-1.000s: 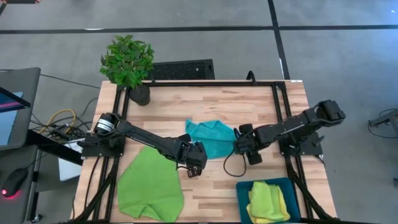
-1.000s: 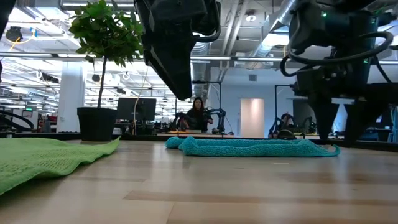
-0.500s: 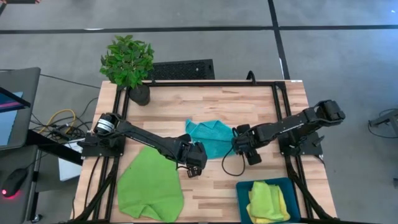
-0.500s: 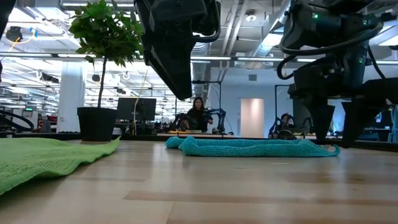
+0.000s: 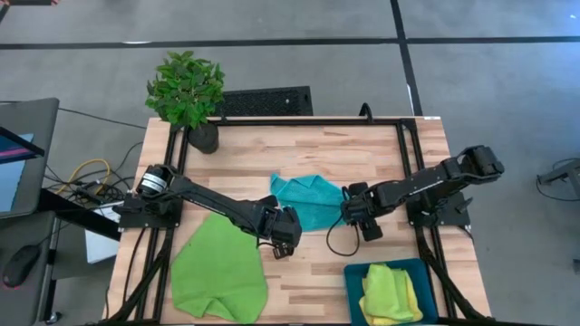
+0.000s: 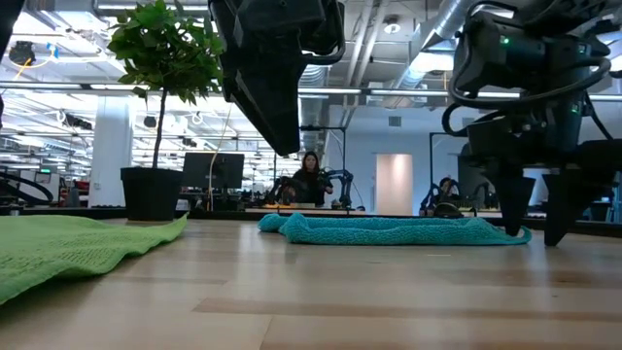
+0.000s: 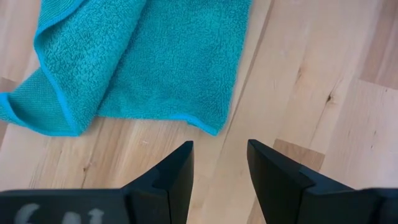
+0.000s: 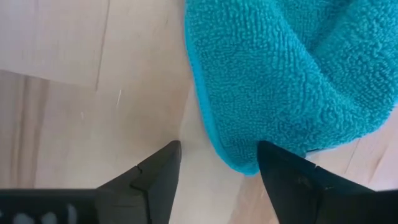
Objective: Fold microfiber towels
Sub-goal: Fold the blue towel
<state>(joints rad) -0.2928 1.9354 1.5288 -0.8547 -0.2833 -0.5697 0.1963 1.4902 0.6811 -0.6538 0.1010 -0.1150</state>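
The turquoise towel (image 5: 306, 201) lies crumpled and partly folded at the table's middle; it also shows in the low view (image 6: 389, 230). My right gripper (image 5: 352, 208) is open and low over the table at the towel's right corner (image 8: 239, 163), one finger on either side of it (image 8: 217, 155); I cannot tell whether a finger touches it. My left gripper (image 5: 283, 235) is open and hovers above the table just near of the towel's near corner (image 7: 213, 127). A lime green towel (image 5: 220, 269) lies spread at the near left. A yellow towel and another lime green one lie in a blue bin (image 5: 355, 282).
A potted plant (image 5: 188, 91) stands at the far left corner. The blue bin sits at the near right corner. Bare wood shows along the far side and between the two towels (image 5: 313, 263). Beyond the table, a person sits far off in the room (image 6: 311, 180).
My right gripper has come down toward the table at the turquoise towel's right corner, shifting a little left and back again, its fingers staying open. The towel has not moved.
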